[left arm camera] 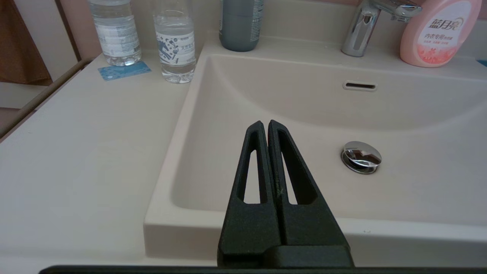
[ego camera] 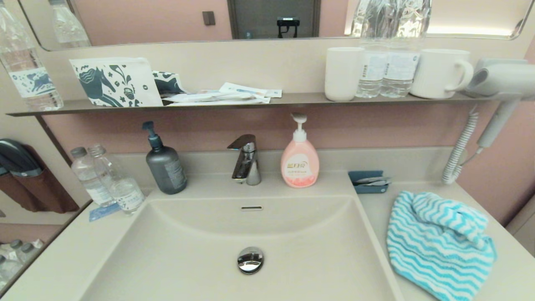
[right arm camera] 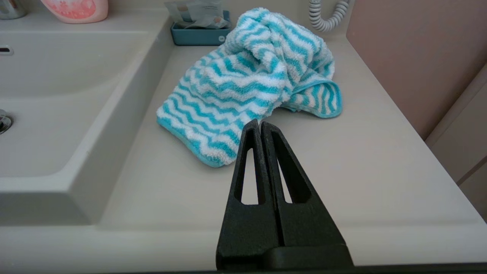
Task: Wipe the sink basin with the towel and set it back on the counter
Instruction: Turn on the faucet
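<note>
The turquoise and white zigzag towel (ego camera: 436, 240) lies crumpled on the beige counter (ego camera: 508, 267) to the right of the sink basin (ego camera: 200, 255). A chrome drain plug (ego camera: 250, 260) and an overflow slot (ego camera: 251, 207) show in the basin. My right gripper (right arm camera: 260, 123) is shut and empty, held short of the towel (right arm camera: 251, 82) above the counter's front part. My left gripper (left arm camera: 264, 123) is shut and empty, off the front edge of the basin (left arm camera: 266, 99) with its tips pointing into it. Neither arm appears in the head view.
Behind the basin stand a chrome faucet (ego camera: 245, 161), a pink soap pump (ego camera: 299, 161) and a dark grey pump bottle (ego camera: 165, 165). Two water bottles (ego camera: 106, 182) stand on the left counter. A blue tray (ego camera: 368, 182) sits behind the towel. A hairdryer cord (ego camera: 457, 150) hangs at right.
</note>
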`<state>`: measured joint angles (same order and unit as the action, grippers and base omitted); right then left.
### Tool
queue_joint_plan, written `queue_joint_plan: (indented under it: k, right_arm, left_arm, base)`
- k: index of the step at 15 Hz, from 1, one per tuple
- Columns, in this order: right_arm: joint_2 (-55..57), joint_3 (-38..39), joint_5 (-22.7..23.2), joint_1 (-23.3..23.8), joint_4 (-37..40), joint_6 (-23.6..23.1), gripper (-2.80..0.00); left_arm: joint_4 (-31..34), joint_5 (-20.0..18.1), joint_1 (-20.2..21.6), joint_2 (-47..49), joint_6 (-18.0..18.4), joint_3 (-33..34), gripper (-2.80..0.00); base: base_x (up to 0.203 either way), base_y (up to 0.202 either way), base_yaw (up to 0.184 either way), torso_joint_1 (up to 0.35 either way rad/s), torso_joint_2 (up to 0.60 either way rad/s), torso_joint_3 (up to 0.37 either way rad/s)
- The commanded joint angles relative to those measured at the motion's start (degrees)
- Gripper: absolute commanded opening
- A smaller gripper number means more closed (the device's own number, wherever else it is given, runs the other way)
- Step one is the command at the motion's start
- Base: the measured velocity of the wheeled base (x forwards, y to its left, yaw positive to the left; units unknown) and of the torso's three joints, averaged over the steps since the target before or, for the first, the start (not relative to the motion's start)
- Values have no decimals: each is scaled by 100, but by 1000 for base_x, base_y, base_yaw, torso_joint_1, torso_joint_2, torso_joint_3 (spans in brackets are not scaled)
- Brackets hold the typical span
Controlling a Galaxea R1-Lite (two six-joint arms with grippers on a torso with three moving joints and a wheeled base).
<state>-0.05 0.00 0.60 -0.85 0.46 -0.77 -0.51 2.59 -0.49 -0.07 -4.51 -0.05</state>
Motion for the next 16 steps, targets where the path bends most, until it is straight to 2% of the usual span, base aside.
queue_joint_plan:
  k: [1,16]
  right_arm:
    - [5,0,2,0,-2,-2,-280]
    - [5,0,2,-3,-2,-2,-280]
  left_arm:
    - [-2,4,1,7,-6,4,-280]
    - [-2,4,-3,7,3,-3,-280]
  base:
    - [0,0,0,0,0,0]
    - [0,0,0,0,0,0]
